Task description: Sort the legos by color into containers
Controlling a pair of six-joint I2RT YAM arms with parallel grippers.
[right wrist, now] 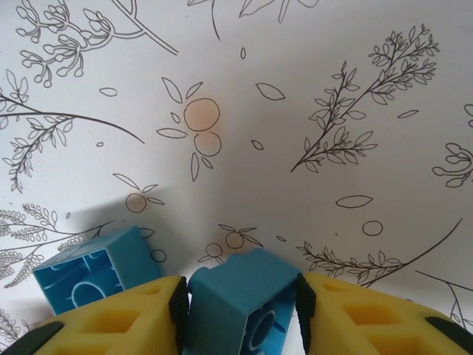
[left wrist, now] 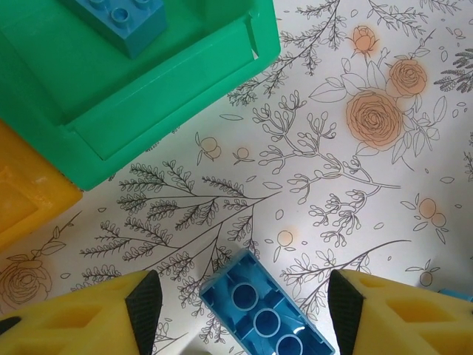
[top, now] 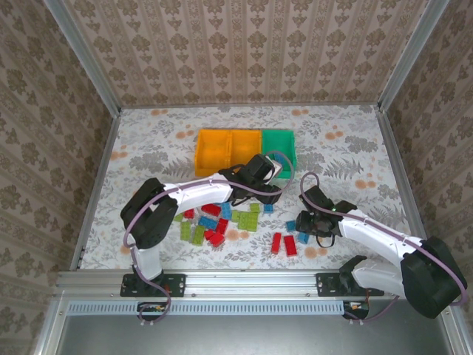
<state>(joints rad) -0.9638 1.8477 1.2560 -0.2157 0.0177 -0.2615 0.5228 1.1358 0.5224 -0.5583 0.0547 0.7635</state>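
The containers stand in a row at the back: two orange bins (top: 222, 148) and a teal-green bin (top: 279, 146). In the left wrist view a blue lego (left wrist: 122, 18) lies inside the teal-green bin (left wrist: 155, 103). My left gripper (top: 272, 177) hovers at that bin's near corner, open (left wrist: 244, 307). Between its fingers, untouched, a blue lego (left wrist: 266, 314) lies hollow side up on the cloth. My right gripper (top: 309, 220) is closing on another blue lego (right wrist: 240, 303), which is between its pads. A further blue lego (right wrist: 92, 270) lies just left of it.
Loose red, blue and lime green legos (top: 214, 220) are strewn in front of the bins under the left arm. Two red legos (top: 284, 244) and a blue one (top: 303, 237) lie near the right gripper. An orange bin's corner (left wrist: 26, 192) sits left of the left gripper.
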